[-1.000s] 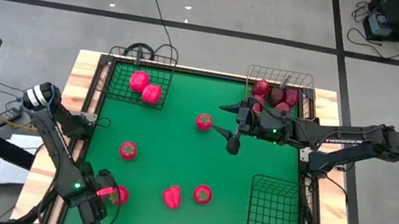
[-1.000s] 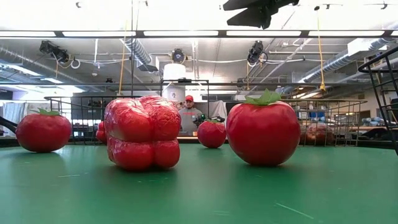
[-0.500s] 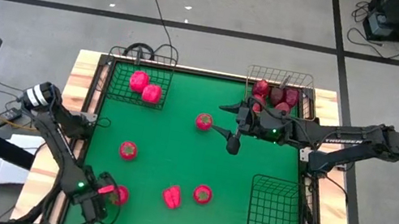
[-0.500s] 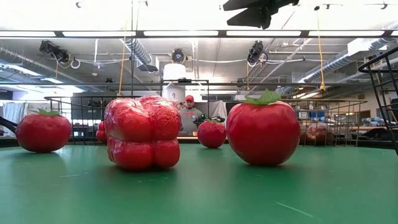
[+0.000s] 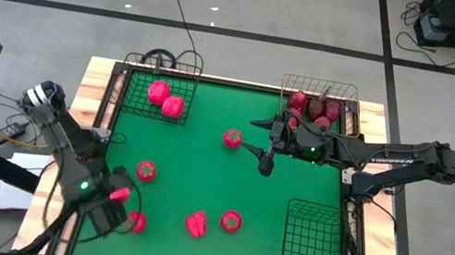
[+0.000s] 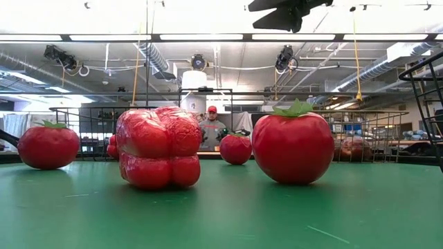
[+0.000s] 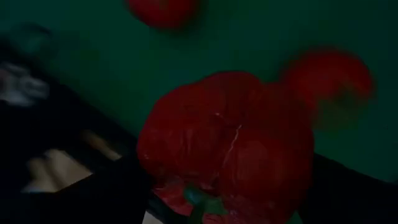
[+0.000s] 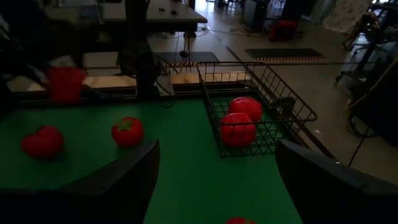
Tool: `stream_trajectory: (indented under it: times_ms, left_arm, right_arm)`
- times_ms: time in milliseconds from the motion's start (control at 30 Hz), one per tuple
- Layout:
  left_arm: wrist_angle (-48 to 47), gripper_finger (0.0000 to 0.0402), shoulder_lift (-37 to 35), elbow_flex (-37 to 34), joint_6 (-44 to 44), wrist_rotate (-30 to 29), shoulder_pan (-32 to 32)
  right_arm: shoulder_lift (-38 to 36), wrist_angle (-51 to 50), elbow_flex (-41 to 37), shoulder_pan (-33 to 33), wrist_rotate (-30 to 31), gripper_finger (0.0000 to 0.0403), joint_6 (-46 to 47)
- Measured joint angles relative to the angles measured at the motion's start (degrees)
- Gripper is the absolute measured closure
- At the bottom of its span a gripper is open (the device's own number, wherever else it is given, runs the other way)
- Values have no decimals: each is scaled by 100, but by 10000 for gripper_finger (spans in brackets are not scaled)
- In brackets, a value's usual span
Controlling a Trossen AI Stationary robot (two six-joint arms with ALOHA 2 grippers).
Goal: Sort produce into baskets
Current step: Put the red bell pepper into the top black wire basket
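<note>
Pepper (image 7: 230, 149), glossy, blocky and probably light and slippery, is sitting in the left pincer (image 5: 113, 201), grasped across its broad lobed sides near the surface's (image 5: 201, 170) front left corner. A tomato (image 5: 136, 221) is lying just beside it. The right pincer (image 5: 260, 143) is hanging released by the gold basket (image 5: 286, 86).
</note>
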Motion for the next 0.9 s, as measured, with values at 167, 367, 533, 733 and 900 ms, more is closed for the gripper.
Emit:
stream_trajectory:
  times_ms: [167,367,533,733,900]
  left_arm:
    - [-642,85,-335,-62,396,-647,829]
    - [-696,82,-531,-185,1571,-1429,2312]
    - [-644,82,-567,-185,2677,-2046,3700]
    - [-290,81,-564,-185,4009,-2380,5393]
    - [571,81,-561,-185,5076,-2440,6510]
  right_arm:
    - [0,-54,0,0,-1,74,200]
    - [0,-251,0,0,-3,74,257]
    - [0,-375,0,0,16,74,258]
    - [0,-499,0,0,19,74,260]
    - [0,-715,0,0,25,74,345]
